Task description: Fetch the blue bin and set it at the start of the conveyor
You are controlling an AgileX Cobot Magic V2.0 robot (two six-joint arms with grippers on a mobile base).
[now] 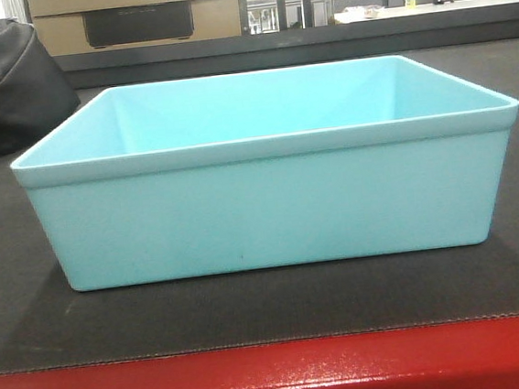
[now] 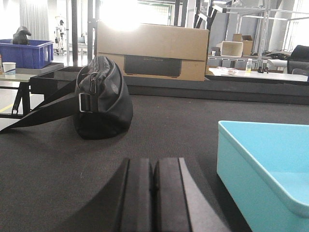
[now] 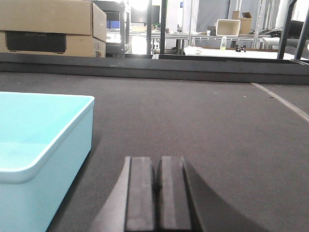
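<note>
No text can be read with any certainty. The cardboard box (image 3: 46, 26) beyond the far edge of the belt (image 3: 193, 125) carries a dark printed panel with faint lettering, possibly a brand name, too blurred to make out.

Left gripper (image 2: 154, 193): both dark fingers (image 2: 137, 198) lie pressed together, with only a thin seam between them, nothing held. They extend level and low, pointing forward. Right gripper (image 3: 158, 198): same condition, fingers (image 3: 141, 198) closed flat against each other, empty, held level. Wrists and arms fall outside both wrist views; the front view apparently shows neither arm.
</note>
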